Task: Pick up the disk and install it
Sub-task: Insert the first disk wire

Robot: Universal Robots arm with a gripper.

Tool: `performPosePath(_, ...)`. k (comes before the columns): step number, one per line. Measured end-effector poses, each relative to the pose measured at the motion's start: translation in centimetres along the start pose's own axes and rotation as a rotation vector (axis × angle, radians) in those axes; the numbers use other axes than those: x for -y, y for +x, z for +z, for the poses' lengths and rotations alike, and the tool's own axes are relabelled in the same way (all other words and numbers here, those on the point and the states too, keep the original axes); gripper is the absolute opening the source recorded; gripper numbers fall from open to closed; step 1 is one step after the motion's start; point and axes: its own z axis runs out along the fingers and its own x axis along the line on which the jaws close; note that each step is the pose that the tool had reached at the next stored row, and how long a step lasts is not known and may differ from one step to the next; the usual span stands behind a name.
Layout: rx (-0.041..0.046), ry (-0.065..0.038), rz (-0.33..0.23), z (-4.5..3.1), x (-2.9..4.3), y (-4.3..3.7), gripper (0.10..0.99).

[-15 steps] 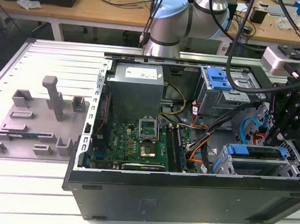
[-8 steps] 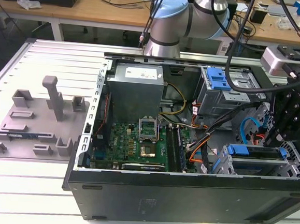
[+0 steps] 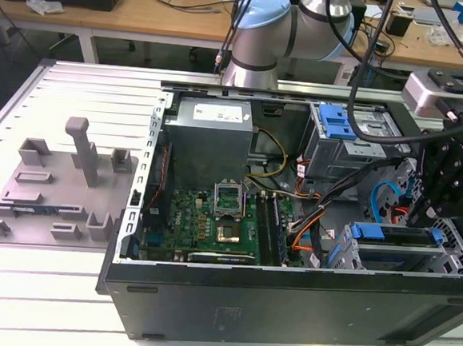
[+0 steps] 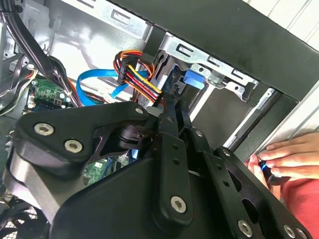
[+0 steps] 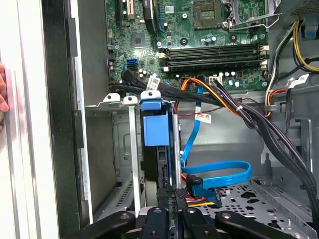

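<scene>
One black gripper [image 5: 167, 196] sits nearest, deep in an open computer case [image 3: 285, 305]. Its two fingers [image 4: 167, 144] are pressed together with barely a slit between them. Their tips are right at the near end of the disk [image 5: 152, 127]; whether they touch it cannot be told.

There is one disk. It stands on edge in a slot of the single metal drive cage [image 5: 117, 144], in the case corner on the exterior view's right. Its long axis runs away from the gripper toward the motherboard [image 5: 199, 30], which in the exterior view means across from right to left along the case's nearer wall. The end with the bright blue carrier handle points at the motherboard; the dark, narrow end points back at the gripper.

Just beside that dark end hangs one power plug [image 5: 195, 188] with red, yellow and black wires. One flat blue data cable [image 5: 224, 172] loops across the case floor next to it.

One person's hands are clear of the case, out past the wall by the cage, holding a small dark object.

Farther in, one grey power supply box [image 3: 210, 139] stands beyond the motherboard, and one more blue plastic piece [image 3: 338, 121] sits in the upper bay.

Outside the case, toward the exterior view's left, one grey fixture tray [image 3: 20, 204] with upright posts lies on the slotted table [image 3: 45, 303]. The one arm [image 3: 263, 31] rises behind the case.
</scene>
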Motion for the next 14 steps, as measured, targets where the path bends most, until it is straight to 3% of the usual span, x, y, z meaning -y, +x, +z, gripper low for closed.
performPosePath(14,0.0004,0.002,-0.019,0.02,-0.05,0.19,0.169)
